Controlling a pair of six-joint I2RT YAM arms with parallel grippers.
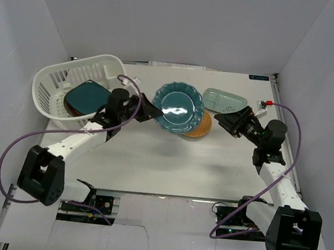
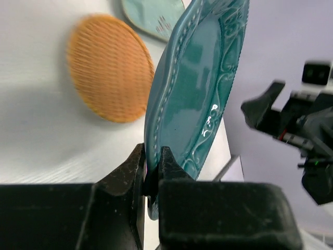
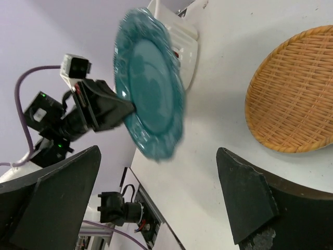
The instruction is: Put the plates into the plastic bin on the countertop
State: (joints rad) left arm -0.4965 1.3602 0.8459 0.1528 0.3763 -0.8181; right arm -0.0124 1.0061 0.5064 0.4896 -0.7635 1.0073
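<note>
My left gripper (image 2: 152, 156) is shut on the rim of the teal scalloped plate (image 2: 200, 94), holding it tilted above the countertop (image 1: 169, 161). In the top view this plate (image 1: 177, 106) hangs just right of the left gripper (image 1: 155, 112), partly over the orange woven plate (image 1: 199, 128). The pale-green tray (image 1: 224, 99) lies behind. My right gripper (image 1: 223, 122) stands open to the plate's right, its jaws (image 3: 156, 177) wide apart with nothing between them. The plastic bin (image 1: 81, 63) sits at the far left with a dark-teal square plate (image 1: 90, 97) inside.
The bin leans against the left wall, close behind my left arm. White walls enclose the countertop on three sides. A small red-tipped fitting (image 1: 268, 103) sits near the right wall. Purple cables loop from both arms.
</note>
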